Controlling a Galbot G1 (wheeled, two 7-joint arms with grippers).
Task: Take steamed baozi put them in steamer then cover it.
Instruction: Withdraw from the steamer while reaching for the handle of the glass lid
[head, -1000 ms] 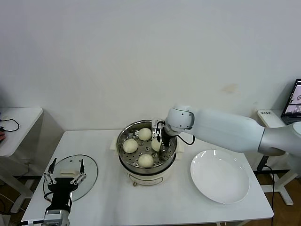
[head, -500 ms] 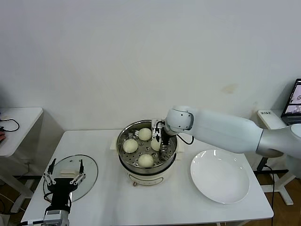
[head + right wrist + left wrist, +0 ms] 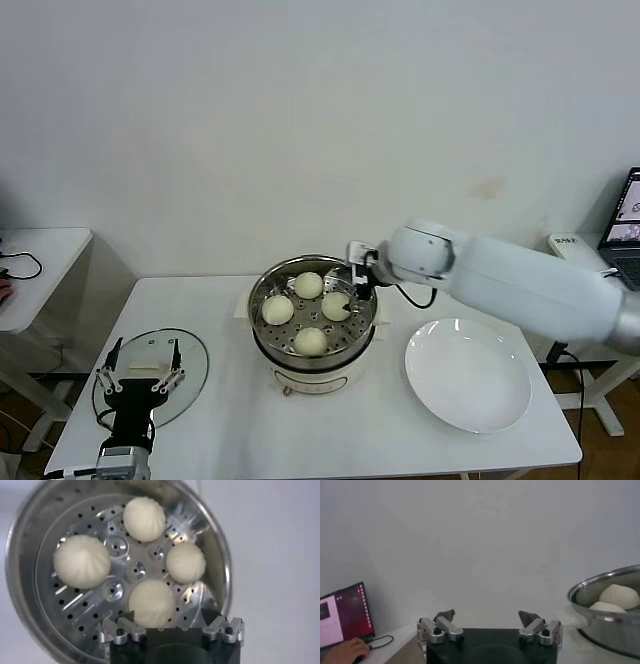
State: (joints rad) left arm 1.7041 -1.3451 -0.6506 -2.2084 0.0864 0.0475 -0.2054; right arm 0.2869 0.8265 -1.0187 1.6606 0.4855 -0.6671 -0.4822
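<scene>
Steamer: the steamer (image 3: 313, 322) stands at the middle of the white table (image 3: 230, 420), a shiny steel pot on a cream base, with no lid on it.
Inside the steamer: four buns (image 3: 310, 342) lie on the perforated tray (image 3: 132, 572), spaced in a rough ring around the tray's centre; none is stacked on another, and in the right wrist view small gaps of bare metal show between them.
Bun by bun: in the head view one lies toward the wall, one toward the robot's left, one toward the robot's right, and one nearest the front rim.
Lid: the glass lid (image 3: 190, 362) lies flat on the table, well to the robot's left of the steamer, its cream handle facing up.
Plate: a white plate (image 3: 468, 375) sits on the table to the robot's right of the steamer, with nothing on it.
Right gripper: the right gripper (image 3: 357, 272) hangs above the steamer's far right rim; its jaws are spread wide with nothing between them, and the right wrist view looks straight down over them at the four buns.
Left gripper: the left gripper (image 3: 138, 378) is near the front left edge of the table, over the lid's near side, jaws wide apart and gripping nothing; it is well above the glass, not touching it.
Side table: a second white table (image 3: 40, 260) stands off to the robot's left, with a black cable on it.
</scene>
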